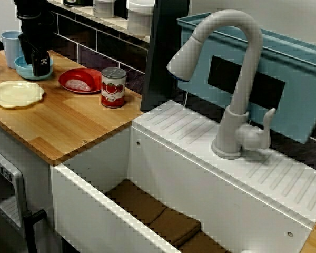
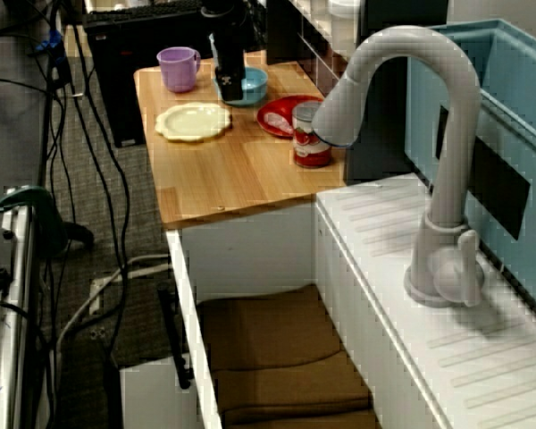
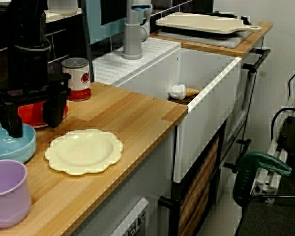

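**A:** How do the fingers (image 3: pixel 11 118) stand?

**B:** They are spread wide apart and point straight down, with nothing clamped between them. In the low view along the tabletop (image 3: pixel 137 110), one tip hangs over the blue bowl (image 3: pixel 10 147), inside its rim. The other tip comes down outside the rim, in front of the red plate (image 1: pixel 80 80).

**A:** So the bowl's wall lies between them?

**B:** It looks that way, but I cannot tell whether either tip touches the rim. The dark fingers cover that spot in the view over the sink, and it is too small in the high view.

**A:** Where does the bowl sit?

**B:** It sits at the end of the tabletop away from the sink, close to the tiled back wall. The purple cup (image 3: pixel 7 194) is just beside it on one side and the red plate just beside it on the other. The cream plate (image 3: pixel 83 151) lies near it, toward the front edge. The tomato can (image 3: pixel 77 78) stands upright beyond the red plate, toward the sink.

**A:** Which way does the bowl point?

**B:** Its mouth faces straight up, and it rests flat on its base without tilting. It is round, so it shows no long axis. The two fingers line up across its rim, from the bowl's side toward the red plate's side.
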Controlling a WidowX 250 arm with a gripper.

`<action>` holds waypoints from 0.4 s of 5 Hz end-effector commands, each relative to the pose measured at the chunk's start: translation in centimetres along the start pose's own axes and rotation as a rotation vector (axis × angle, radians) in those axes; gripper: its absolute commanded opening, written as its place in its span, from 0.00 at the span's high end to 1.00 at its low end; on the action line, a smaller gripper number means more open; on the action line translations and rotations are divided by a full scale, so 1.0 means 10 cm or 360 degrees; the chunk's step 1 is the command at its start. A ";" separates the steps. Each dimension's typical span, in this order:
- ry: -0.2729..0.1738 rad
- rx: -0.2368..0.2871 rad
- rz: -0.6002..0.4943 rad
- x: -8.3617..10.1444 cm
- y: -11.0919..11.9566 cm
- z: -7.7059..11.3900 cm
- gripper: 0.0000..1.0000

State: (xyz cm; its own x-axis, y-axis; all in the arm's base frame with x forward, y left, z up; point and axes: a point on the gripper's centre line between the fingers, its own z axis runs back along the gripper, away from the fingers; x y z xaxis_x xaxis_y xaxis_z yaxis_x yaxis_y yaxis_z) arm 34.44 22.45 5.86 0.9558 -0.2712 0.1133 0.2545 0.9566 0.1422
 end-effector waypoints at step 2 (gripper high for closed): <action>-0.0003 0.0102 0.0039 0.02 0.01 0.11 0.00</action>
State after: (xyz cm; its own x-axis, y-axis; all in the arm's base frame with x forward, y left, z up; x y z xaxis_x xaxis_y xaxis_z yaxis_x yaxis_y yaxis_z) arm 34.13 22.59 5.20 0.9642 -0.2470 0.0961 0.2285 0.9585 0.1705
